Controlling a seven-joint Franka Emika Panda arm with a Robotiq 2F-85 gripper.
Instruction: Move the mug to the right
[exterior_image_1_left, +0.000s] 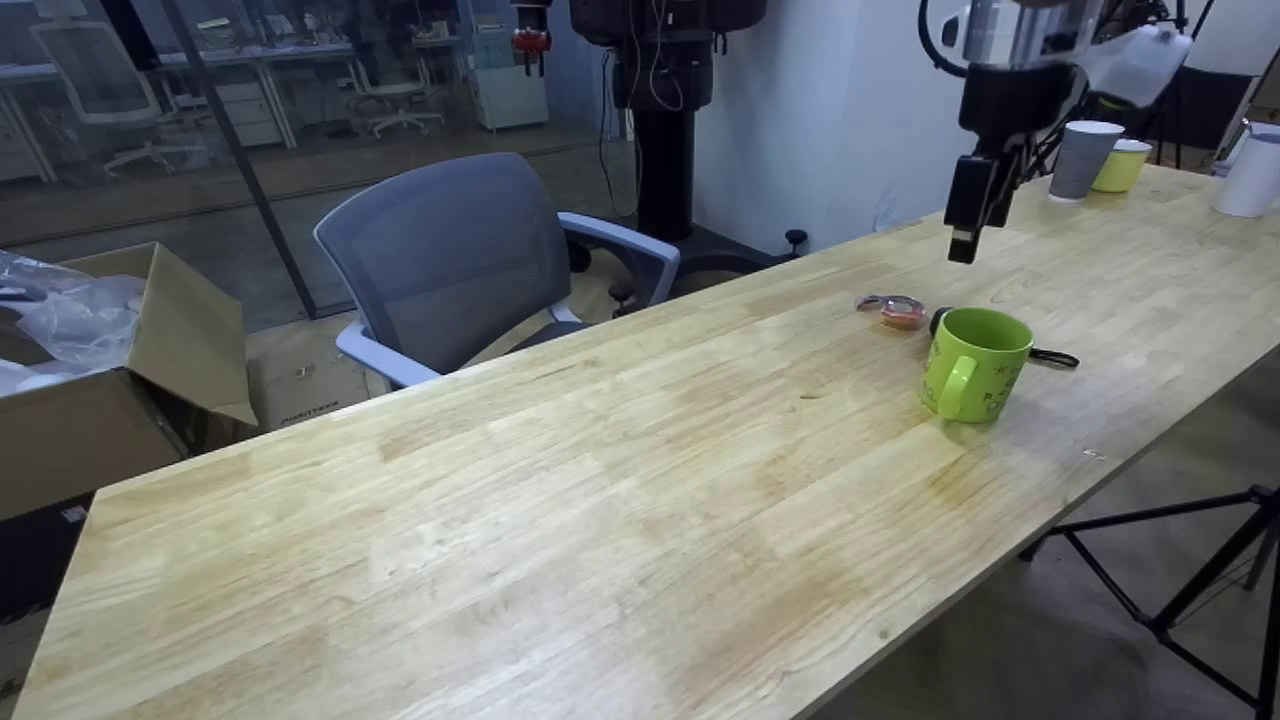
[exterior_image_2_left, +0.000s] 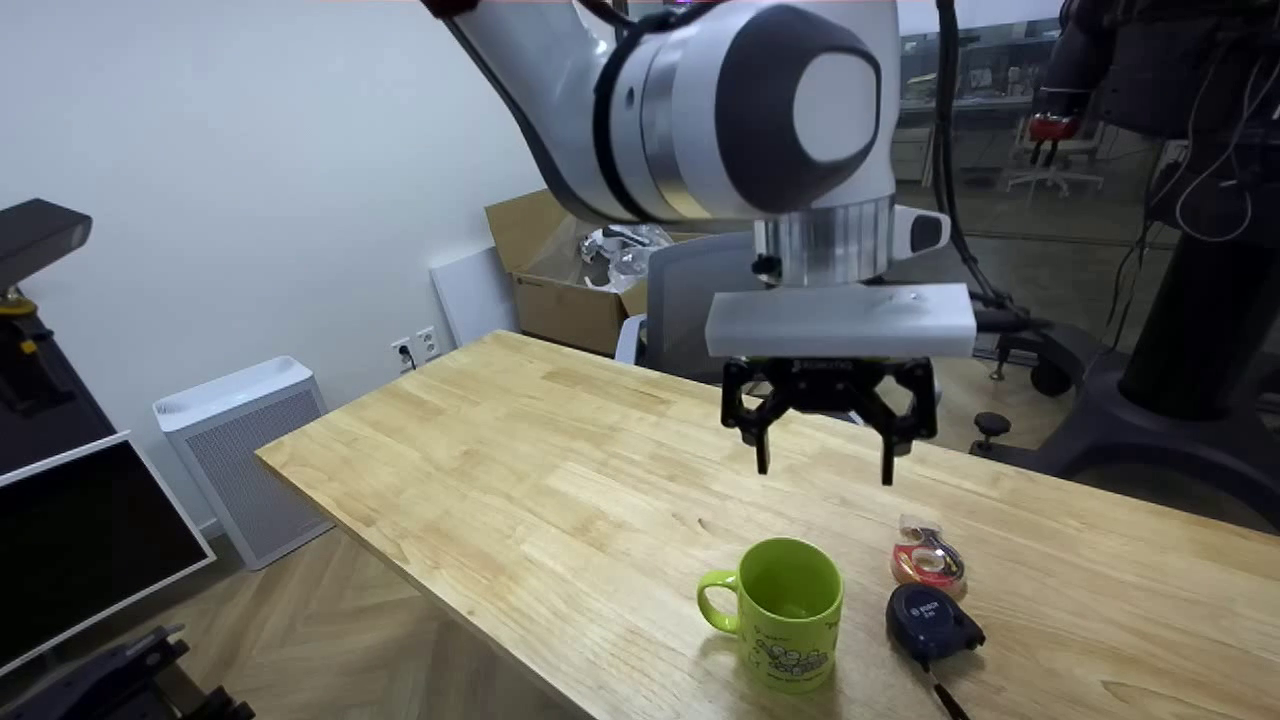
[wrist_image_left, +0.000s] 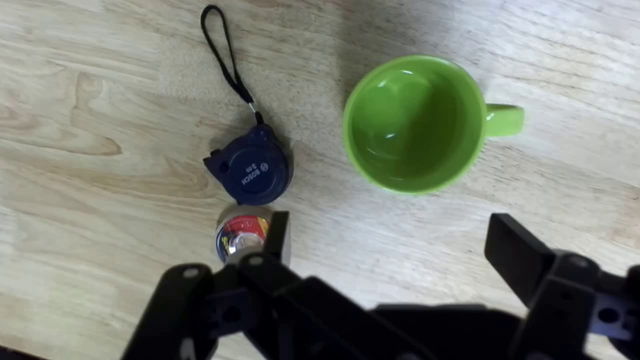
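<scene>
On the surface (exterior_image_2_left: 560, 500), the lime-green mug (wrist_image_left: 415, 125) stands upright, handle (wrist_image_left: 505, 120) at three o'clock in the wrist view; the pincer (exterior_image_2_left: 825, 477) hangs higher, spread wide and empty.

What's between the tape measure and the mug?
Just a strip of bare tabletop; the wrist view shows the tape measure and the mug apart, nothing in that gap.

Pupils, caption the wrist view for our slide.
Lime-green mug, Bosch tape measure and tape dispenser on wooden table, gripper open.
</scene>
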